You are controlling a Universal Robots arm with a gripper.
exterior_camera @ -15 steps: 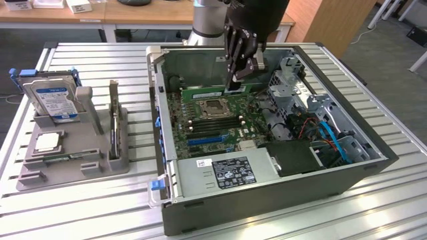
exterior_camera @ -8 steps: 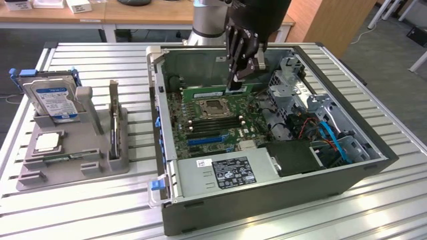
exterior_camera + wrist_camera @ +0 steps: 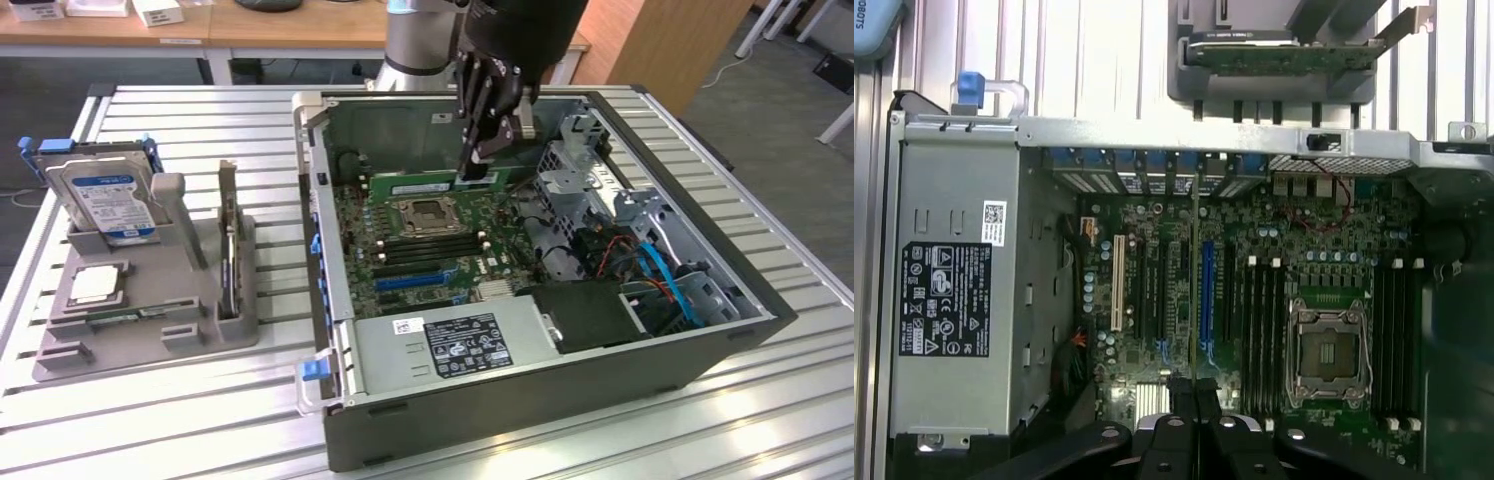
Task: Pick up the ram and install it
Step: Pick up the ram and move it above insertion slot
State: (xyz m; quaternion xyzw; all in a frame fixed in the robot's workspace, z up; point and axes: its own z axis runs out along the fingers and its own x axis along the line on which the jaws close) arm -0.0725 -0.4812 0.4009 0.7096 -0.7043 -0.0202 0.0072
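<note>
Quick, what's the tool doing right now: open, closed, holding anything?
Tool: closed on the ram, above the motherboard.

**A:** What do the 2 fingers [image 3: 1180, 405] grip?
**B:** The ram [image 3: 1197, 290], edge-on, a thin line above the motherboard [image 3: 1274, 225].
**A:** What's nearby?
**B:** The CPU socket [image 3: 1331, 352], between black memory slots [image 3: 1264, 330]. The labelled power supply [image 3: 964, 385] sits well apart.
</note>
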